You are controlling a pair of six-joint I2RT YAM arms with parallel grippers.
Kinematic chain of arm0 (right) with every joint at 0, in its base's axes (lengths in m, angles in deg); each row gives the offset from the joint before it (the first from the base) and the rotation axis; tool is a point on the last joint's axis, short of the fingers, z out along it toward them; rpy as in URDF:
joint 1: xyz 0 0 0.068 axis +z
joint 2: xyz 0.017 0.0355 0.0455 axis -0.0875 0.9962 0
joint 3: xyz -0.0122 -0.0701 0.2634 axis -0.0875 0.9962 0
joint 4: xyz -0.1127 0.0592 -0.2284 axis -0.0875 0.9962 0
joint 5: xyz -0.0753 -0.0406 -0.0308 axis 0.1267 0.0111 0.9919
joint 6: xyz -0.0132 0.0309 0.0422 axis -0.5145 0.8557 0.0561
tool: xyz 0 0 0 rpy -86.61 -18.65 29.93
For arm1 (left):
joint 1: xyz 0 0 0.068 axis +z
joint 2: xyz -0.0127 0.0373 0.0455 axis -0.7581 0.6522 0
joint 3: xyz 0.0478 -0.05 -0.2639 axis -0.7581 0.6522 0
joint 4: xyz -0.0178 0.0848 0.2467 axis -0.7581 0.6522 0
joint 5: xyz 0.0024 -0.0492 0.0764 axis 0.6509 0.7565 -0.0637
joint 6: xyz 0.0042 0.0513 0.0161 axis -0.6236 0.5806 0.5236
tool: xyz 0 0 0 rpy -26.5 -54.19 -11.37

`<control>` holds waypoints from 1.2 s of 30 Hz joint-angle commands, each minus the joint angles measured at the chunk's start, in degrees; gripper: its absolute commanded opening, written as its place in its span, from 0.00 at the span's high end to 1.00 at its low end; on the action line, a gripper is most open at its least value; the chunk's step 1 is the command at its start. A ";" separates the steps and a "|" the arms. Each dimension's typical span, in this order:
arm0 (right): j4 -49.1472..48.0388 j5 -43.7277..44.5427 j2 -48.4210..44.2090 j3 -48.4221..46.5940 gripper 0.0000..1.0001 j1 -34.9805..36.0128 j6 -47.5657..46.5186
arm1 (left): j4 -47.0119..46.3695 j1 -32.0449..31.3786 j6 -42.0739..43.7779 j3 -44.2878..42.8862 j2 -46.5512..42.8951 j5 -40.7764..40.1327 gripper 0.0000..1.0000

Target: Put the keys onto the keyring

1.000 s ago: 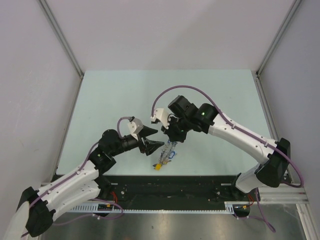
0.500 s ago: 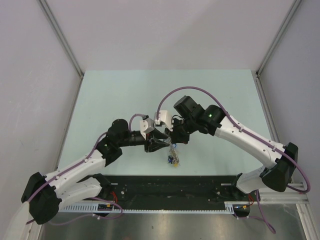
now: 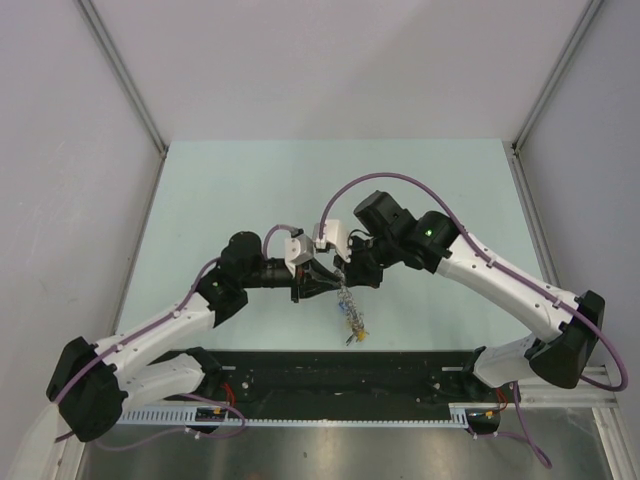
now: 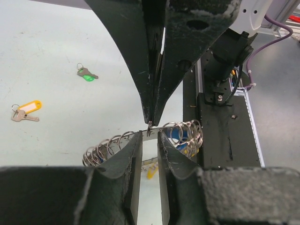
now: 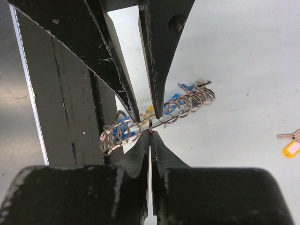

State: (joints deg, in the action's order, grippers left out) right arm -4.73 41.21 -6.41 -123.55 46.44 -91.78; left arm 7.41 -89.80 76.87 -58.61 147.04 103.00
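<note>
The keyring is a wire ring strung with many small metal rings and blue and yellow bits; it hangs above the table between both grippers. My right gripper is shut on its wire, as the left wrist view also shows. My left gripper is narrowly open, its fingertips on either side of that pinch point, right at the wire. The green key and the yellow-orange key lie on the table beyond. The yellow-orange key also shows at the right wrist view's edge. The top view shows neither key.
A black rail runs along the table's near edge, just below the hanging bundle; it also shows in the left wrist view. Grey walls enclose the pale green table on three sides.
My left gripper has moved right, narrowed its jaws, and come up to the right gripper's tips. The keyring has shifted slightly right and now hangs straighter down.
</note>
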 commanded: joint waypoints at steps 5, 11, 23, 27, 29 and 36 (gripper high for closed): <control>-3.59 -3.05 -1.65 -0.61 1.00 1.62 -1.45 | 3.95 -1.59 2.30 -3.90 2.23 -2.28 0.76; -3.94 -3.76 -1.74 -0.61 1.00 1.62 -1.54 | 3.25 -2.47 2.21 -4.17 3.11 -2.46 0.76; -5.44 -4.63 -3.41 0.62 1.00 0.48 -1.01 | -4.57 -2.03 0.01 2.07 -1.81 -3.16 0.76; -5.79 -4.63 -3.50 0.88 1.00 0.40 -0.92 | -7.46 -1.33 -2.97 4.09 -3.47 -2.37 0.76; -5.88 -4.72 -3.94 1.14 1.00 0.31 -0.92 | -9.75 -0.89 -4.29 5.84 -4.44 -2.37 0.76; -6.05 -5.95 -4.29 1.41 1.00 0.48 -1.36 | -11.08 -0.62 -5.35 5.77 -5.24 0.18 0.76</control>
State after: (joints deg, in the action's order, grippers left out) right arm -7.74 37.49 -8.40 -121.75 46.66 -92.07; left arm -0.02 -90.79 73.13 -52.22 142.47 100.81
